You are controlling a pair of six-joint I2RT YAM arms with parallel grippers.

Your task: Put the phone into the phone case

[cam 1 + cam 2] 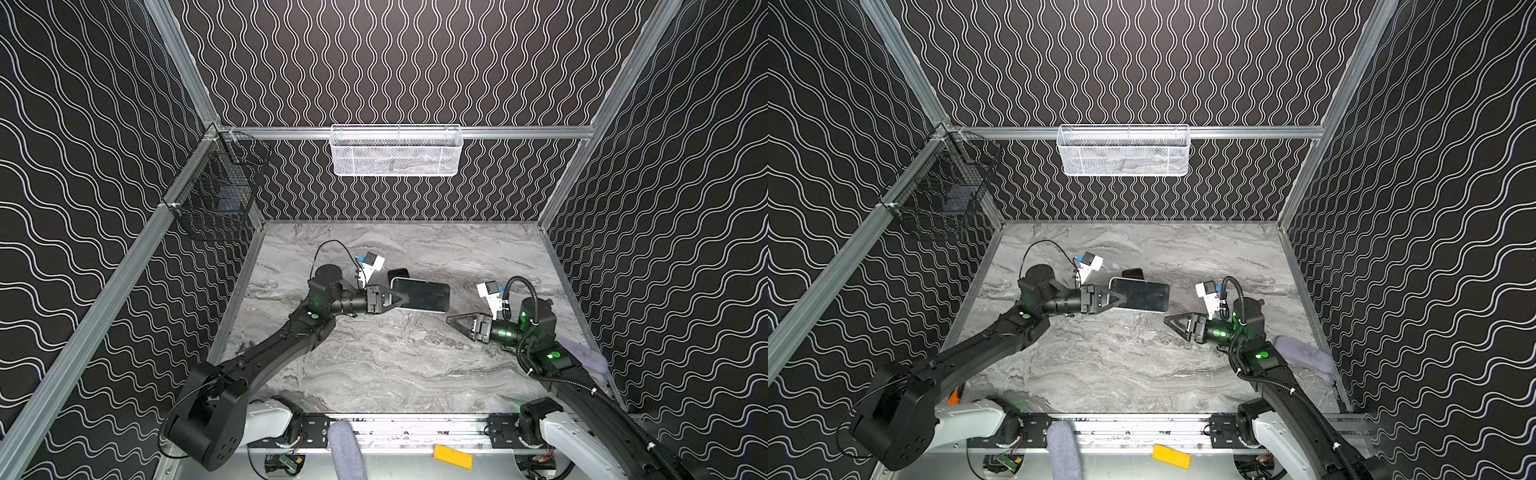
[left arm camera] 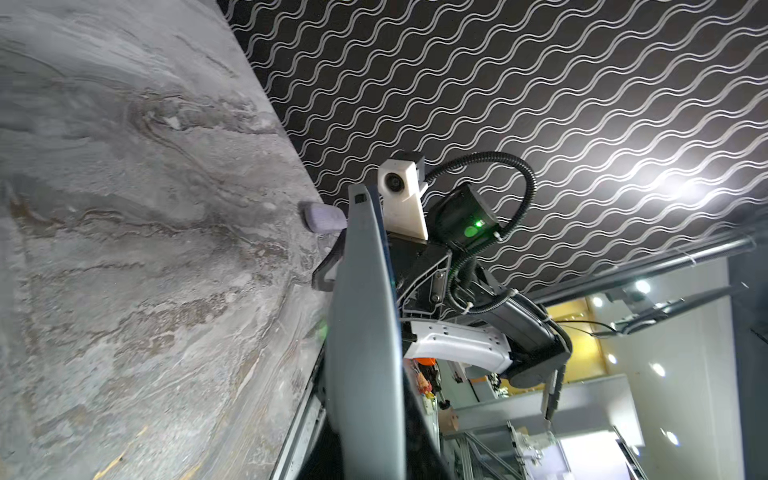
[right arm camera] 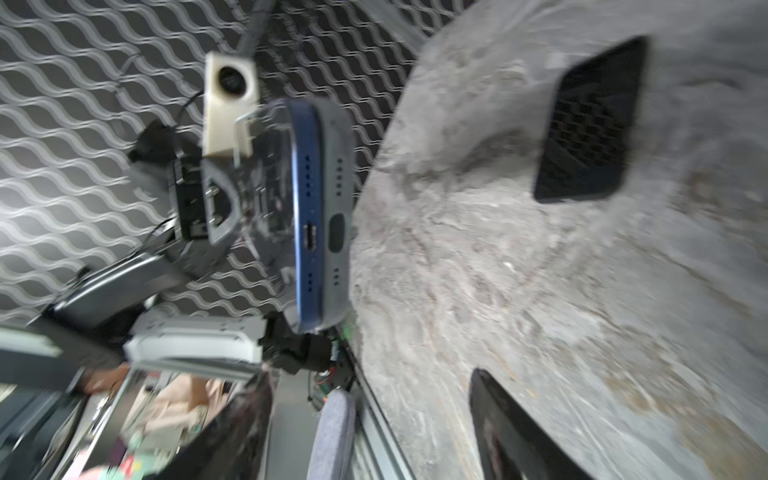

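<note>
A grey marbled table [image 1: 395, 374] fills a booth with black, wavy-lined walls, seen from above. My left gripper [image 1: 402, 298] reaches in from the left and is clamped on the left end of the phone [image 1: 426, 295]. It holds the phone lengthwise, screen up, high over the middle of the table. The free end does not touch the surface.

My right gripper [image 1: 451, 321] sits to the right of the phone and apart from it, with its jaws looking parted and empty.

The right wrist view shows the grey phone case [image 3: 337, 187] lying against the blue phone's back. The case's port and speaker cutouts sit beside the phone's own, not over them, so I judge this end is not yet seated.

A small dark case-shaped piece [image 1: 398, 274] lies on the table just behind the phone.

The step in hand is pressing the phone home. Next, my right gripper should straddle the free end and squeeze phone and case together while the left holds firm.
</note>
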